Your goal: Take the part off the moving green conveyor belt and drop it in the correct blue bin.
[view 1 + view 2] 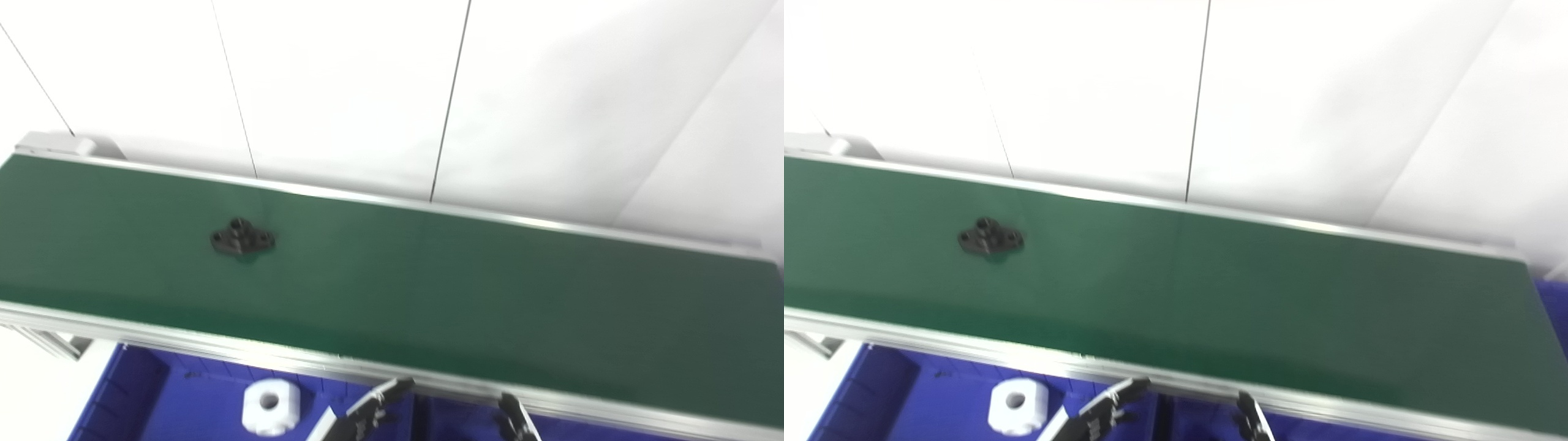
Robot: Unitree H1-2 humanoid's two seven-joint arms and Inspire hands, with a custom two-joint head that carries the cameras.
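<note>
A small black flat part with several holes (242, 237) lies on the green conveyor belt (429, 288), left of the belt's middle; it also shows in the right eye view (991, 238). My left hand (370, 409) pokes in at the bottom edge, below the belt's near rail, with its fingers stretched out and holding nothing. Only a dark fingertip of my right hand (513, 419) shows at the bottom edge, to the right. Both hands are well off to the lower right of the part and over the blue bins.
A blue bin (141, 398) sits below the belt's near rail at the left and holds a white ring-shaped part (269, 405). More blue bin shows right of a divider (453, 422). The belt's aluminium rail (245, 352) runs in front, and a white wall stands behind.
</note>
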